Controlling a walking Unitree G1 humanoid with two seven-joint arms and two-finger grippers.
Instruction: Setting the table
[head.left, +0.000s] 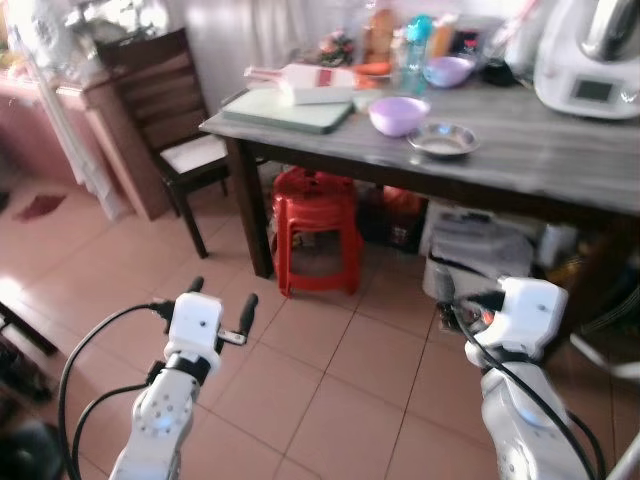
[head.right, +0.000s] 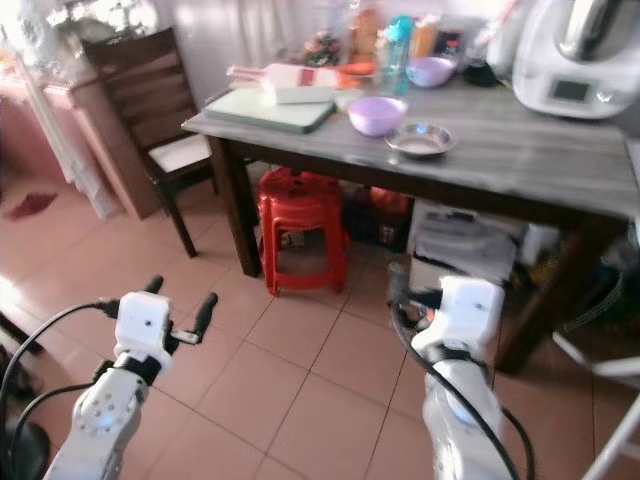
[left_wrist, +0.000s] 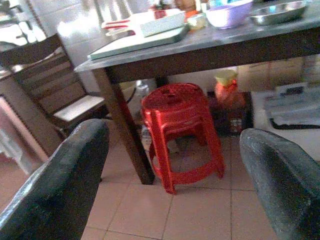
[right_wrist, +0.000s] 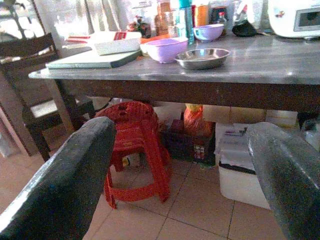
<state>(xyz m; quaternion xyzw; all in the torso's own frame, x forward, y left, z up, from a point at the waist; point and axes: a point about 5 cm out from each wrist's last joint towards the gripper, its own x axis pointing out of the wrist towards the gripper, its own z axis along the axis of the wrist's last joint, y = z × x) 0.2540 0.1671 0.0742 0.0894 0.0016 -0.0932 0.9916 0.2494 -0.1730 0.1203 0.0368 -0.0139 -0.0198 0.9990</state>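
Currently we stand on the tiled floor short of the dark wooden table (head.left: 560, 150), with both arms raised forward at waist height. The left gripper (head.left: 220, 300) is spread wide and holds nothing; its wrist view shows the two black fingers (left_wrist: 60, 175) apart, framing the red plastic stool (left_wrist: 182, 130) tucked beneath the table edge. The right gripper (right_wrist: 185, 165) is likewise open and empty, its fingers framing the table front and the storage boxes (right_wrist: 250, 165) underneath.

The tableware sits near the table's front edge: a lilac bowl (head.left: 398, 114) and, just beside it, a shallow steel dish (head.left: 443, 140). A second lilac bowl (head.left: 448, 70) stands farther back among the bottles (head.left: 415, 40). A pale green cutting board (head.left: 290, 108) lies at the left corner with a white box (head.left: 320, 82) resting on it. A white kitchen appliance (head.left: 590, 60) occupies the right end. A wooden chair (head.left: 165, 110) stands at the left end of the table.

We judge this to be the approach phase: both grippers are well apart from any dish, and open fingers suit a pending grasp. The stool sits close to the table's corner leg, so we should watch our footing as we close in.
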